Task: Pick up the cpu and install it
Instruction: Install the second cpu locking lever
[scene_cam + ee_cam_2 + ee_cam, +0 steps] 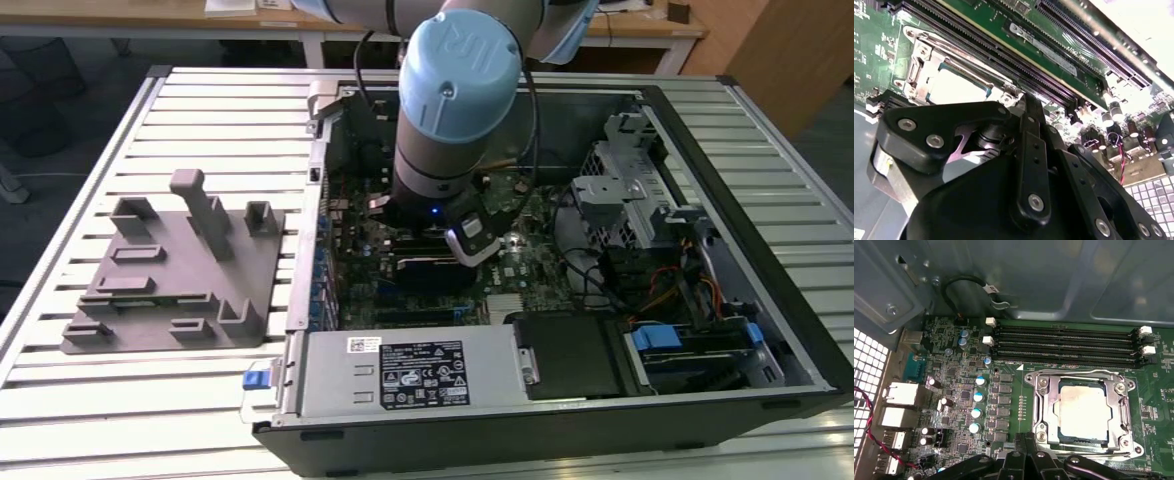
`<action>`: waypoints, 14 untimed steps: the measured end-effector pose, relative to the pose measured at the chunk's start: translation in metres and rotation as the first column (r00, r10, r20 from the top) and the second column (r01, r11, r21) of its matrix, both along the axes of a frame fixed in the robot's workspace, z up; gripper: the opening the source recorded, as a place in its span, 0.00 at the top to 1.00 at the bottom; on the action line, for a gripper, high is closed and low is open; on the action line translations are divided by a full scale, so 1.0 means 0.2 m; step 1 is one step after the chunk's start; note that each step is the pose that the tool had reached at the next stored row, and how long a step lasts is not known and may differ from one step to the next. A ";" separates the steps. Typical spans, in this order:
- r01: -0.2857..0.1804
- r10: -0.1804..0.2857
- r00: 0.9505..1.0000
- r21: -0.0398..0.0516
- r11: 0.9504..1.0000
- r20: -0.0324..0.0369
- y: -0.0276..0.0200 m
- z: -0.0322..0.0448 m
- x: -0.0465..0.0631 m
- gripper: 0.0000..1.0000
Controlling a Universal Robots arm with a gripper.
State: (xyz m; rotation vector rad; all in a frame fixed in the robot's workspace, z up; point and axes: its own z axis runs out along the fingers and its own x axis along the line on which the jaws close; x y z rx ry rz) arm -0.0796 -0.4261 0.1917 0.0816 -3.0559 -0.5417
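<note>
First wrist view gives us the clearest look at the cpu (1085,412): its pale silver-grey top lies flat inside the metal socket frame (1081,412) on the green motherboard (954,405). We see the frame around all four sides of the chip, and the chip seems level in it. Beside the socket run the long black memory slots (1064,347) with white clips at their ends. On the other side of the board stand several small capacitors with light blue tops (976,405), and a thin red and black wire (869,415) passes near the grey connectors at the edge of the case.

In the same view the black links of the gripper (1026,460) come into the picture just beside the socket frame. Its fingers are closed, and we see nothing held in it.

In the second wrist view the black body of the gripper covers much of the picture, and behind it we see again the cpu (961,85) in its frame, next to the memory slots (1004,57).

In the exterior view the arm (454,110), with its light blue cap, reaches down into the open computer case (747,300), over the middle of the motherboard. On the exterior view's left a grey plastic fixture (174,270) lies on the slatted table (80,170), well apart from the arm.
</note>
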 end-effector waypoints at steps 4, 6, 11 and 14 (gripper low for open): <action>0.000 0.000 1.000 0.000 1.000 0.001 0.000 0.026 0.00 0.89; 0.000 0.000 1.000 0.001 1.000 0.001 0.000 0.044 0.00 0.89; 0.000 0.000 1.000 0.001 1.000 0.000 0.000 0.084 0.00 0.89; 0.000 0.000 1.000 0.001 1.000 0.000 0.000 0.106 0.00 0.89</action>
